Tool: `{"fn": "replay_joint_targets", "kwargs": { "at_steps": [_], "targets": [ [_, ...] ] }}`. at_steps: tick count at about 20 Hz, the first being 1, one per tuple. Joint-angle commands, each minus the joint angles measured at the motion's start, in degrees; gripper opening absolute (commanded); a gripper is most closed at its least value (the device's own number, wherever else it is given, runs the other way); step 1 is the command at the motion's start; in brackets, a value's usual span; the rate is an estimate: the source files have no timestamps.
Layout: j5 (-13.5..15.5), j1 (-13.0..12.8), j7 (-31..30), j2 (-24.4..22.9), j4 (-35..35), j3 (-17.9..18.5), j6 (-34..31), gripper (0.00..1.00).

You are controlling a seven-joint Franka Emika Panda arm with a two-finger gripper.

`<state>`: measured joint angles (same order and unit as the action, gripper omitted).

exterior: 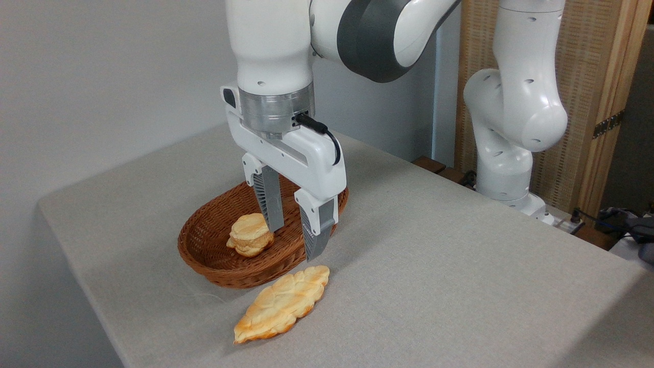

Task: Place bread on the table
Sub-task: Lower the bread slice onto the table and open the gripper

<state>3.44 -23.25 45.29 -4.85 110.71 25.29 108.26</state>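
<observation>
At the left, a brown oval wicker basket (214, 240) is seen resting on the table (460, 266), which is covered with a plain light grey-beige cloth. Inside the basket, toward its middle, a small round layered bun (250, 234) is set on the woven floor. Just in front of the basket's near rim, the bread (282, 304) is laid flat on the cloth: a long, leaf-shaped golden pastry with a bumpy braided surface and browner tips, angled from lower left to upper right. Whether its edge touches the basket cannot be told. Above the bread's upper tip and the basket's right part, the jaws (295, 222) are held wide apart and empty, pointing down; one finger is seen just behind the bun, the other over the basket's near rim, its tip close above the bread's upper end but apart from it. A black cable is looped at the wrist (276, 110). Farther right, the white arm's base (503, 174) is mounted beyond the table's far edge, in front of a wooden panel (587, 76).
</observation>
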Motion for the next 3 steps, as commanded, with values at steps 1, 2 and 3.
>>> {"fn": "replay_joint_targets", "kwargs": {
  "at_steps": [1,2,3],
  "targets": [
    [-0.10,-0.48,-3.17,-0.60,-0.23,0.29,0.19,1.00],
    [-0.54,-0.48,-4.76,-0.60,-0.23,0.11,0.19,1.00],
    [-0.63,-0.48,-5.38,-0.60,-0.23,0.02,0.19,1.00]
  ]
}}
